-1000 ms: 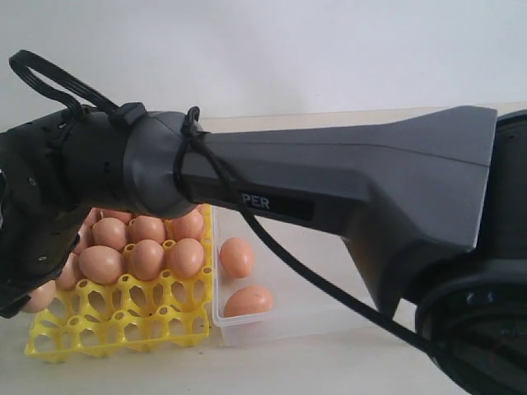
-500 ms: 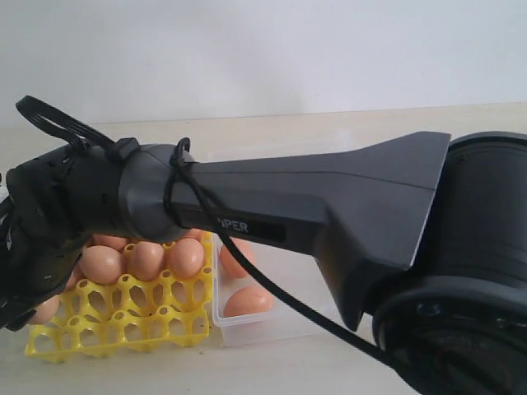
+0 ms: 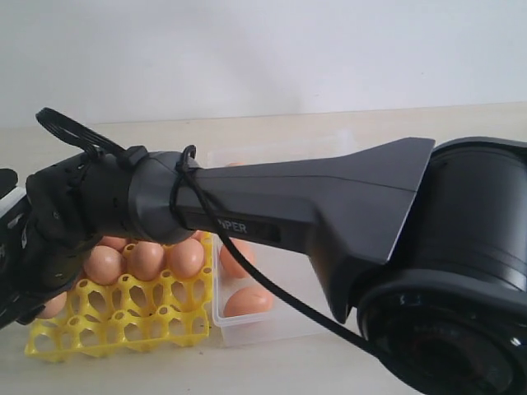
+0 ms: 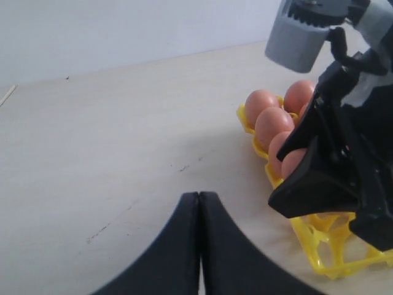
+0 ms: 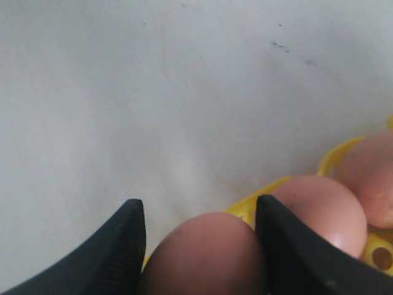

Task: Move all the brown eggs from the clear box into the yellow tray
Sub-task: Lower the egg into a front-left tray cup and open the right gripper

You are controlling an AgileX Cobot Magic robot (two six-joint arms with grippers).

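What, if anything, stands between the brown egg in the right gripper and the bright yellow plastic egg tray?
Nothing visible does. The smooth brown egg in the right gripper hangs at the edge of the yellow tray; a seated egg lies beside it, not beneath. What lies directly below is hidden.

The right arm now hangs lower over the yellow tray, hiding its far rows of eggs and bringing the brown egg between its fingers nearer the cups; the clear box now shows its far rim above the arm.
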